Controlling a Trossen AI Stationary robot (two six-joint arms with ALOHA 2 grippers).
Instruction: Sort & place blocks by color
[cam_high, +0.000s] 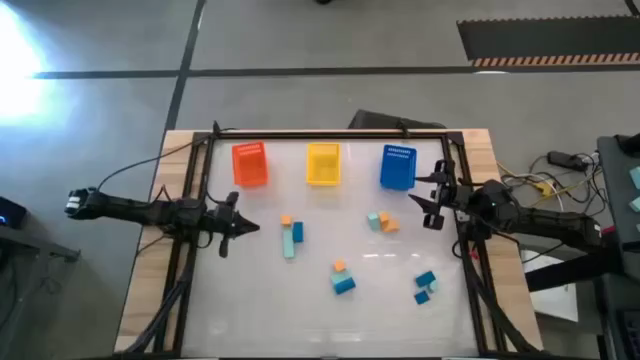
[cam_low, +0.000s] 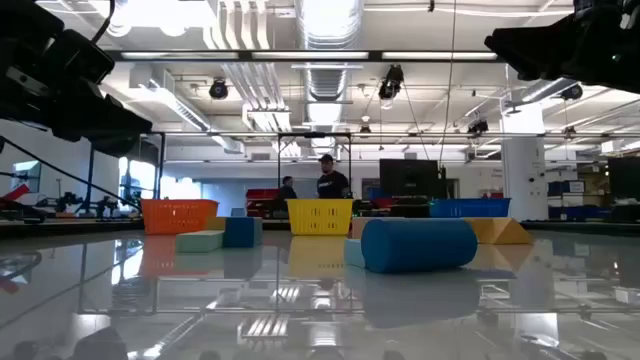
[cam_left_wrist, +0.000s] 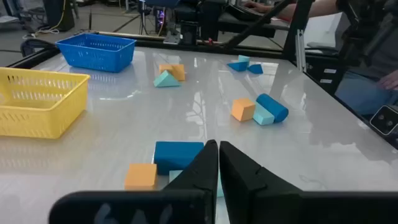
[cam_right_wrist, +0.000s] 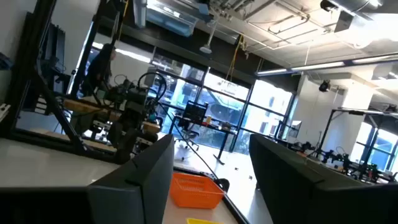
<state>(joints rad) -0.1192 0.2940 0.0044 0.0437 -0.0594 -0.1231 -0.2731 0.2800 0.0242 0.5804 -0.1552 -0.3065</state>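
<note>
Blocks: small matte cubes, bars, wedge, one blue cylinder (cam_low: 418, 244), in orange, pale teal, blue; four loose clusters, all nearer front edge than yellow bin (cam_high: 322, 164). Blue/teal/orange group (cam_high: 291, 236) front-left of yellow bin; teal/orange trio (cam_high: 381, 222) front-right; orange/teal/blue (cam_high: 342, 279) and blue pieces (cam_high: 425, 286) farther front.

Bins: lattice-walled plastic baskets; orange bin (cam_high: 249, 164) left of yellow bin, blue bin (cam_high: 397, 167) right.

Table (cam_high: 380, 320): glossy white, reflective, dark frame, wood border. Room: polished concrete floor, exposed ducts, people far behind.

Left gripper (cam_high: 246, 226) left of yellow bin, fingers pressed together, empty. Right gripper (cam_high: 432, 198) beside blue bin, fingers spread, empty.
</note>
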